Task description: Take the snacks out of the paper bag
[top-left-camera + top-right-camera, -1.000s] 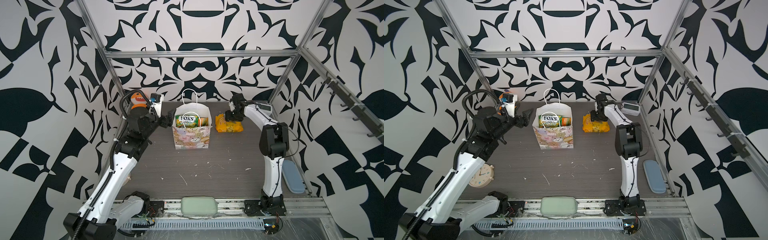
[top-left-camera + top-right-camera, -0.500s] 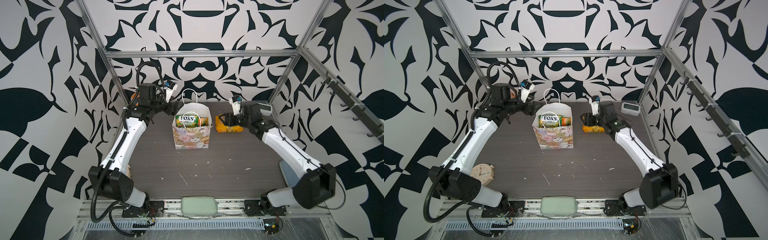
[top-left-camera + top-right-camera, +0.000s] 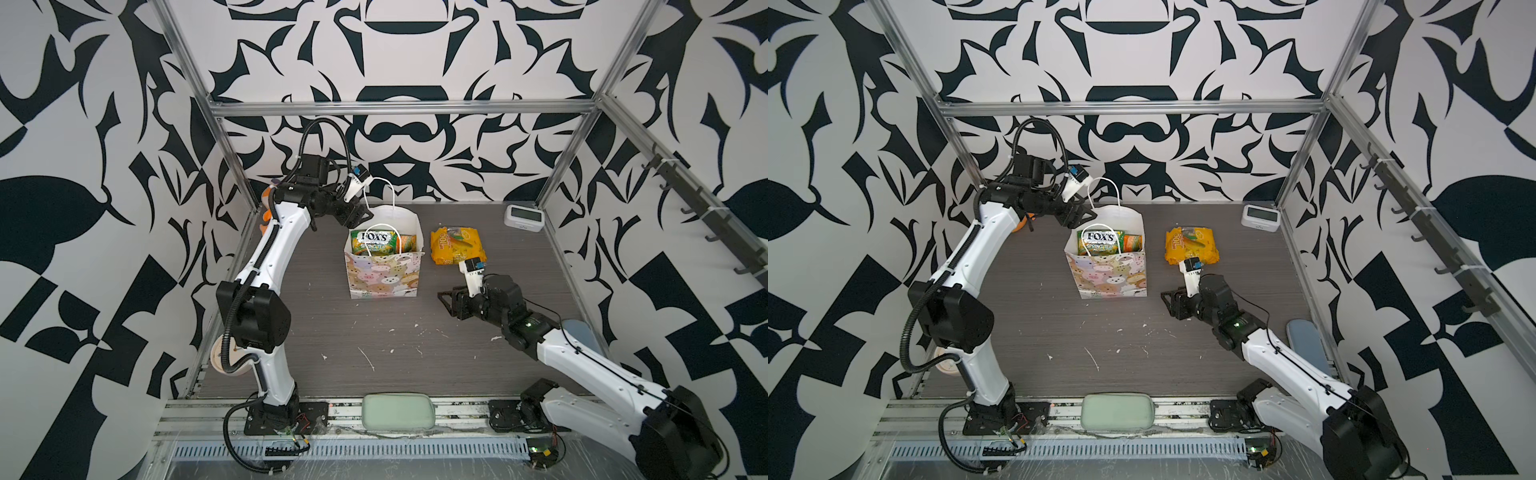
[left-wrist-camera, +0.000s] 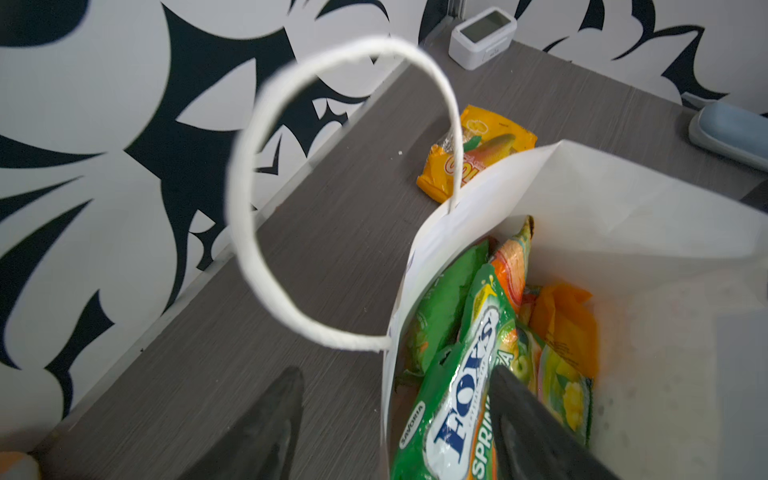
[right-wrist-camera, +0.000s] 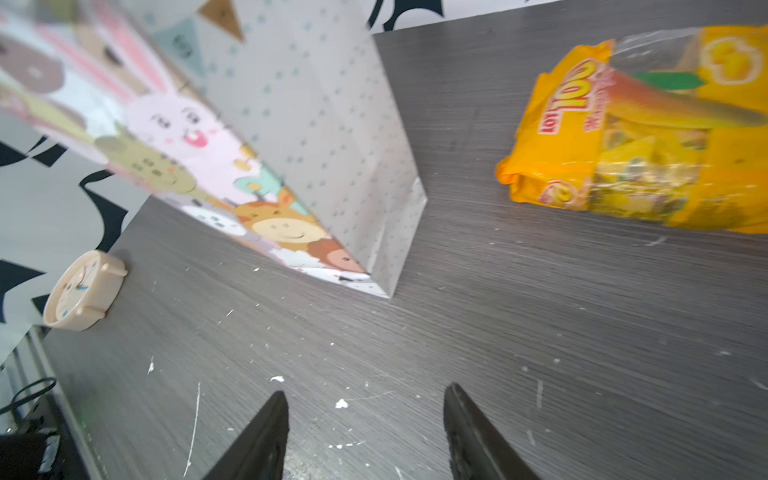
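The paper bag [image 3: 382,272] [image 3: 1113,276] stands upright mid-table with its cord handles up. Several snacks sit inside; a green FOX'S packet [image 3: 373,241] [image 4: 461,399] is the highest. A yellow snack packet [image 3: 456,245] [image 5: 631,137] lies on the table right of the bag. My left gripper [image 3: 357,214] [image 4: 397,370] is open at the bag's back-left rim. One finger is outside the bag wall and the other is over the bag's opening, above the FOX'S packet. My right gripper [image 3: 446,301] [image 5: 368,390] is open over bare table, in front of the yellow packet and right of the bag.
A white digital clock [image 3: 523,216] sits at the back right corner. A round beige alarm clock [image 5: 83,291] lies at the left edge. A blue-grey pad [image 3: 1304,340] lies by the right wall and a green pad [image 3: 398,411] on the front rail. An orange plush [image 3: 1021,222] is behind the left arm.
My right gripper has pulled back from the yellow packet toward the front, leaving it on the table. My left gripper has moved right onto the bag's rim.
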Tool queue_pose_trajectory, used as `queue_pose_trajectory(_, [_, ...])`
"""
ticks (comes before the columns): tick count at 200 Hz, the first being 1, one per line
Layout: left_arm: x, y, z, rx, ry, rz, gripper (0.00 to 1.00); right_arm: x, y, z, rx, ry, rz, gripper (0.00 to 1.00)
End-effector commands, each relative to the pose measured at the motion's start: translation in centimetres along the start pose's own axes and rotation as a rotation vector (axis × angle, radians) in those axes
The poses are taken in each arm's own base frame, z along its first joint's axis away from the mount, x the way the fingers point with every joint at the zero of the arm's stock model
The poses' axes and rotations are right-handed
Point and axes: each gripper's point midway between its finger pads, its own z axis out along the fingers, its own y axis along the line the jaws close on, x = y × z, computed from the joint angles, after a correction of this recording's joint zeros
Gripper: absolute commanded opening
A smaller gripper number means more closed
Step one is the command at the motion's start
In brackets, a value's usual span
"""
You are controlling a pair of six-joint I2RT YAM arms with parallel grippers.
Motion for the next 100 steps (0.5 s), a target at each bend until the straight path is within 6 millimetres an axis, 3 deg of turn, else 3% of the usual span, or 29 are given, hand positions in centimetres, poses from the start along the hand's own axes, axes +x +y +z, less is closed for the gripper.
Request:
queue_pose_trajectory(1, [0.4, -1.6, -0.4, 0.085, 0.025, 0.037, 0.71, -0.9, 0.4, 0.6, -0.001, -0.061, 0.001, 0.62])
queue_pose_trajectory(31, [0.7, -1.8, 0.2, 0.106, 0.036, 0.061, 0.65, -0.7, 0.8, 1.9, -0.015, -0.06, -0.005, 0.61])
queue_pose_trajectory(47, [0.9, -2.0, 0.4, 0.116, 0.05, 0.073, 0.54, -0.4, 1.1, 2.6, -0.021, -0.042, -0.013, 0.61])
queue_pose_trajectory(100, [1.6, -2.0, 1.6, 0.105, 0.096, 0.105, 0.43, 0.2, 2.4, 4.0, -0.049, -0.023, -0.027, 0.6])
